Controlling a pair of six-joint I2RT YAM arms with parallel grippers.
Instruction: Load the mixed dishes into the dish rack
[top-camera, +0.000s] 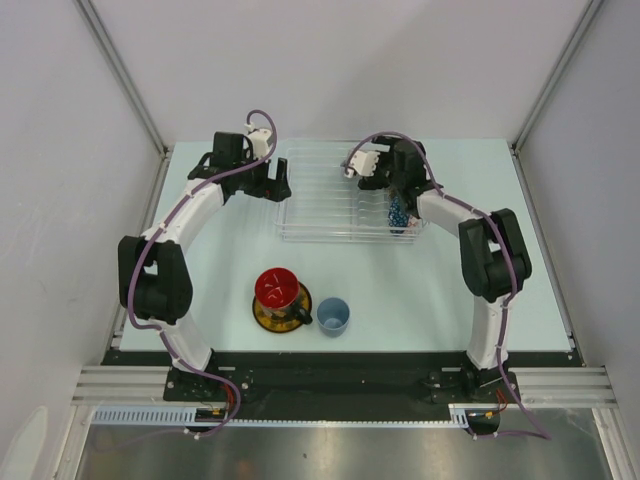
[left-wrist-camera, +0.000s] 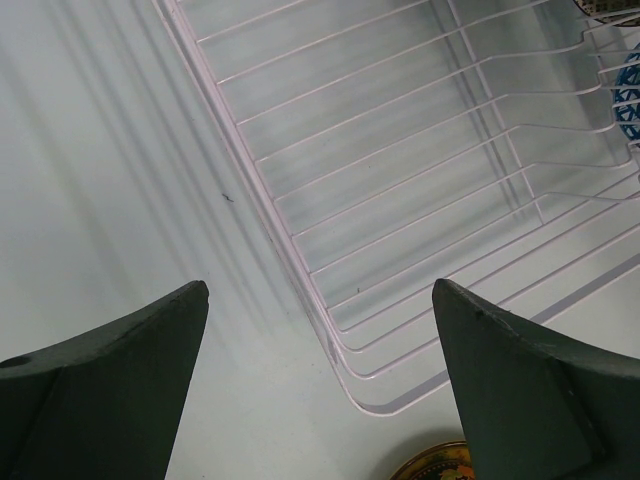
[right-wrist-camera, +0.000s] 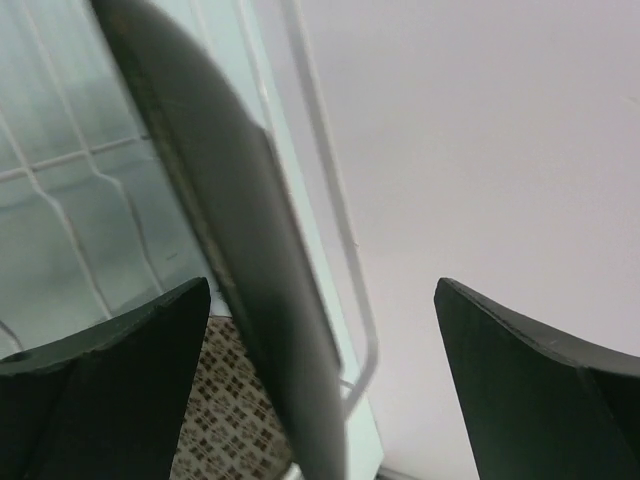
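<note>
The clear dish rack (top-camera: 330, 195) lies at the back middle of the table. My right gripper (top-camera: 393, 190) hangs over the rack's right end, open. In the right wrist view a black plate (right-wrist-camera: 230, 250) stands on edge between the fingers, close to the left finger and apart from the right one. A brown and cream patterned bowl (right-wrist-camera: 225, 410) lies beneath it. A blue patterned bowl (top-camera: 398, 213) stands in the rack by that gripper. My left gripper (top-camera: 275, 185) is open and holds nothing at the rack's left rim (left-wrist-camera: 290, 260). A dark red-lined mug (top-camera: 277, 289) sits on a yellow-brown saucer (top-camera: 268, 316). Beside them is a light blue cup (top-camera: 333, 316).
White walls and metal frame posts (top-camera: 120, 70) close in the table on the left, back and right. The saucer's rim (left-wrist-camera: 440, 466) shows at the bottom of the left wrist view. The blue bowl (left-wrist-camera: 628, 90) peeks in at that view's right edge.
</note>
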